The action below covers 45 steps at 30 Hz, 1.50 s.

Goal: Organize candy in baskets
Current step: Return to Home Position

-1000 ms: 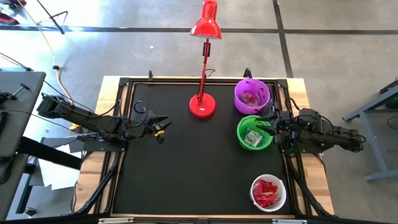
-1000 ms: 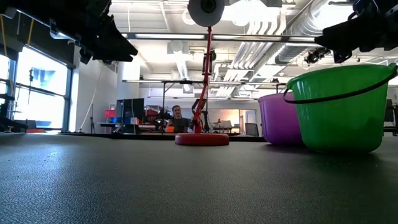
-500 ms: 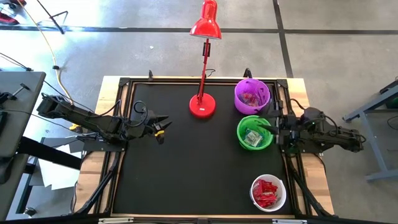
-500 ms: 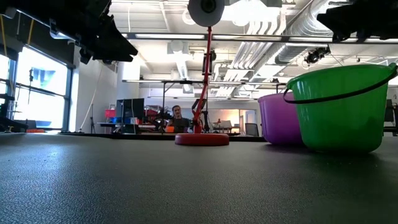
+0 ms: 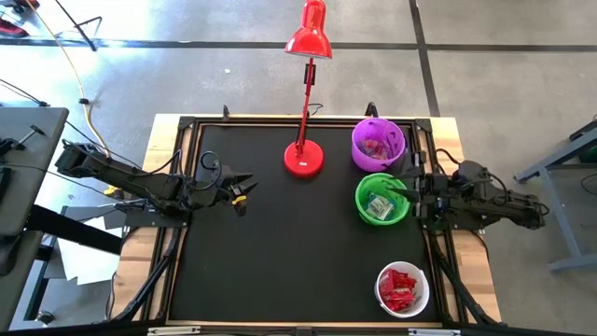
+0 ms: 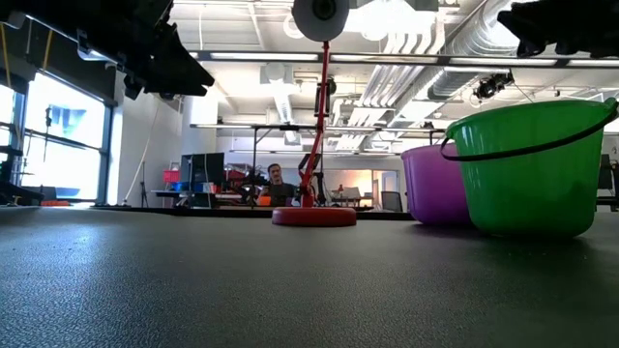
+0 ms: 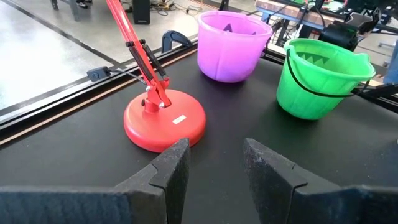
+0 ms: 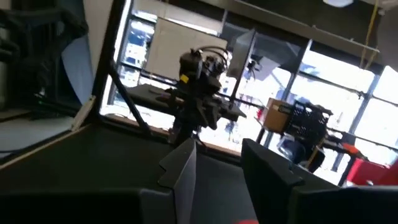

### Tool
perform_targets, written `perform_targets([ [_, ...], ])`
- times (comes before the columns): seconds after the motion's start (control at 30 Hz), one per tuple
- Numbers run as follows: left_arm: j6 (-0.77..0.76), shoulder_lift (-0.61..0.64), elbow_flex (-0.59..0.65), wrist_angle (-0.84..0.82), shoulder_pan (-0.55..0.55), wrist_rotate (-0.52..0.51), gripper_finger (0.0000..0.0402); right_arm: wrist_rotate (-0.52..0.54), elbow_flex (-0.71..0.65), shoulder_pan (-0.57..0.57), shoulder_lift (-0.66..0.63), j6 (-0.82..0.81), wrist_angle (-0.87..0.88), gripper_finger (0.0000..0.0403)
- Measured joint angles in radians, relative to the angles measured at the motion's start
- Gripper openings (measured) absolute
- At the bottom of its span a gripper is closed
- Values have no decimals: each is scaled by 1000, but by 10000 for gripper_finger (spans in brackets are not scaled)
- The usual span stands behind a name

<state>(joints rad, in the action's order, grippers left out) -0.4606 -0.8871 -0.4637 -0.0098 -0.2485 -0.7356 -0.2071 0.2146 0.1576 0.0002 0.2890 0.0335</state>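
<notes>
Candy [image 5: 401, 287] in 3 baskets along right side of bench [image 5: 280, 261]: red in white basket [image 5: 381, 293], mixed wrappers in purple basket [image 5: 355, 147] and green basket [image 5: 359, 201]. Right gripper [image 5: 410, 189] raised just beside green rim, fingers [image 8: 180, 168] apart, empty. Left gripper [image 5: 244, 187] near left edge, fingers [image 7: 171, 168] apart, facing red lamp [image 5: 304, 159].

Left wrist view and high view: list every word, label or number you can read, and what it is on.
No text here can be read.
Sticker on the lamp base: white, print too small to read.
Candy wrappers in the white basket: too small to read.
Purple basket and green basket: no print on the walls in view.
</notes>
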Motion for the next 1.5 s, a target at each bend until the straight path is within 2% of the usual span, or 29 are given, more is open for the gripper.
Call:
perform_targets([
  [0.17,0,0,0,0,0,0,136,-38,-1,44,0,-58,-22,107],
  [0.33,0,0,0,0,0,0,136,-37,-1,71,0,-224,-29,96],
  [0.5,0,0,0,0,0,0,136,-13,-10,70,0,-263,-60,94],
  [0.67,0,0,0,0,0,0,136,-1,-205,49,2,-263,-471,94],
  [0.8,0,0,0,0,0,0,136,16,-175,49,2,-248,-375,94],
  [0.97,0,0,0,0,0,0,136,17,-200,49,1,-247,-405,94],
  [1.5,0,0,0,0,0,0,136,20,-205,49,5,-272,-348,94],
])
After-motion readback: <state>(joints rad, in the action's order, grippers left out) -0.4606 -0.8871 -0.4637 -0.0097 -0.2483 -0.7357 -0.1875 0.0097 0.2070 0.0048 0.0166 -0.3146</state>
